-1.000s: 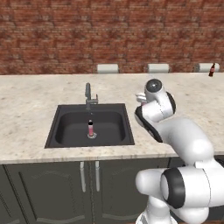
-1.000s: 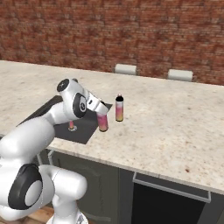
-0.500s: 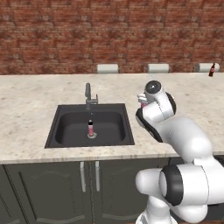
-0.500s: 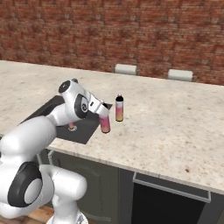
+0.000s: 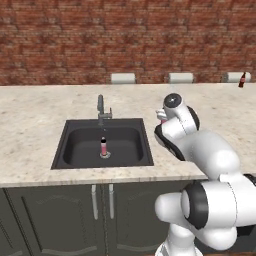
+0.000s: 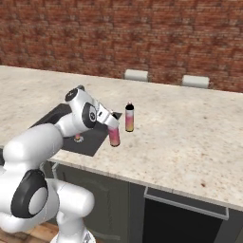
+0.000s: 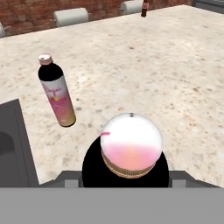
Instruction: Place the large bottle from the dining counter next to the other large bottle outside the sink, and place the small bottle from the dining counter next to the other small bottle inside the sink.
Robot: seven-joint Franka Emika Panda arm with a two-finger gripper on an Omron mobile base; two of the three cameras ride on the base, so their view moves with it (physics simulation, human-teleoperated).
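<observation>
Kitchen worktop, left to right. Beige speckled stone counter [image 5: 40,115] under a red brick wall [image 5: 125,35]. Sunk into it, a black rectangular sink basin [image 5: 125,145] with a grey metal faucet [image 5: 101,109] at its back rim. Contained a tiny pale bottle with a pink base and dark cap [image 5: 103,146], upright near the middle of the basin floor.

Just right of the sink, outside it, the white robot arm [image 5: 200,150] with its two-finger gripper [image 6: 112,124] turned down over the counter. Was closed partway on the top of a tall slim mostly pink bottle [image 6: 114,137], the jaws clamped on either side of its upper end. Hung roughly upright close to the sink's right rim; could not be told whether its base touched the stone. Appeared from the hand view as a rounded white-and-pink disc [image 7: 131,148] straight below the camera.

Just beside it, to the right and a little farther back, a second tall slim bottle with a dark top and a body fading from pink to yellow-orange [image 6: 129,118]. Stood upright on the stone, free of the gripper, a narrow gap apart from the held one.

Far right, well apart from both, a tiny dark brown-red cola-style bottle [image 5: 242,80]. Stood upright at the far edge of the slab, beside one of three white stool cushions [image 5: 123,78] lined along that edge.
</observation>
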